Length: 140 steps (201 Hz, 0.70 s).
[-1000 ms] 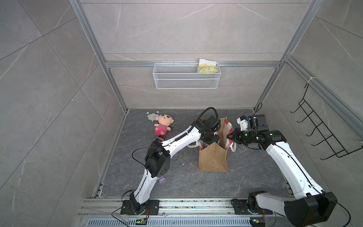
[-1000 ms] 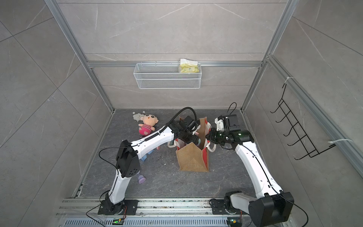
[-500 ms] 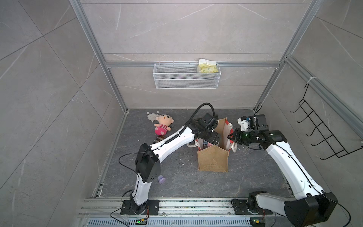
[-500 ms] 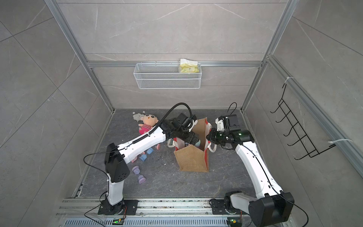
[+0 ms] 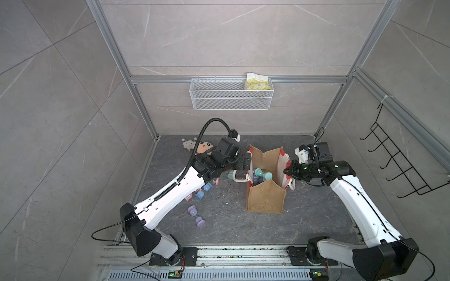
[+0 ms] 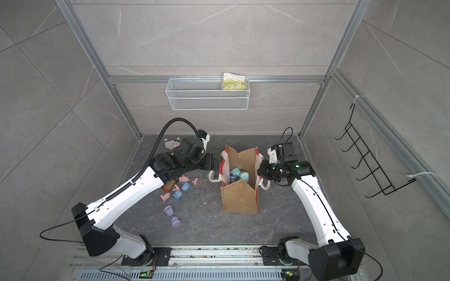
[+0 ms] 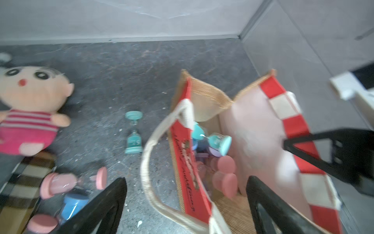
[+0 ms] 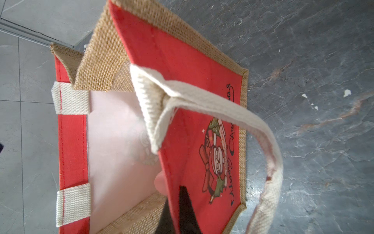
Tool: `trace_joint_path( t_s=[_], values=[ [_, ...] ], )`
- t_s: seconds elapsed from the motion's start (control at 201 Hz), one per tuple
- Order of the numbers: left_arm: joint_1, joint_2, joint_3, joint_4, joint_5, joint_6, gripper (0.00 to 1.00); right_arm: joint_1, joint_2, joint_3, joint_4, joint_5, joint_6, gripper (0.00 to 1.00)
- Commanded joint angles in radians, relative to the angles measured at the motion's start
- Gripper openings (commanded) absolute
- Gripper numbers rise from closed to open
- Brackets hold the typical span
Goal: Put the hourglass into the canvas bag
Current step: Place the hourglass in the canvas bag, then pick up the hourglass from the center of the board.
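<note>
**A:** Where is the canvas bag (image 5: 265,197) set, and how is it kept open?

**B:** It is stood upright on the floor (image 5: 316,219) between the two arms. The red panel on the right arm's side is pinched at its rim by the right gripper (image 5: 286,171). The jaws are closed on the cloth, so the mouth is held spread.

**A:** And the left gripper (image 7: 186,179)?

**B:** It is spread wide, and nothing is held between its fingers (image 7: 109,200). It is poised just outside the opposite red panel, over the handle.

**A:** Where is the hourglass (image 7: 217,141) found?

**B:** A teal one is seen lying on its side inside the bag, on top of several others. For that piece the drop is judged to be done.

**A:** What is called for next?

**B:** Others are left on the floor. A second teal hourglass (image 7: 133,141) lies just beside the bag, a pink hourglass (image 7: 54,185) lies under the left arm, and a purple hourglass (image 5: 192,210) lies well apart. A reach down to one of these is judged to be needed. The jaws should be kept wide until the piece is straddled, and the bag's mouth should be kept pinned open.
</note>
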Motion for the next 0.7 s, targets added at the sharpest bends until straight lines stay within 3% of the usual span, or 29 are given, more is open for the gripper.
trace_joint_path(
  t_s=[0.0,0.229,0.692],
  values=[
    [0.040,0.030,-0.011,-0.095,-0.122,-0.099,0.94,0.016,-0.014,0.039,-0.013,0.036,-0.021,0.00],
    [0.132,0.181,-0.034,-0.039,-0.042,-0.121,0.86,0.018,-0.003,0.041,-0.015,0.023,-0.030,0.00],
    [0.164,0.520,0.059,0.023,0.023,-0.089,0.68,0.018,0.005,0.044,0.000,0.022,-0.028,0.00]
  ],
)
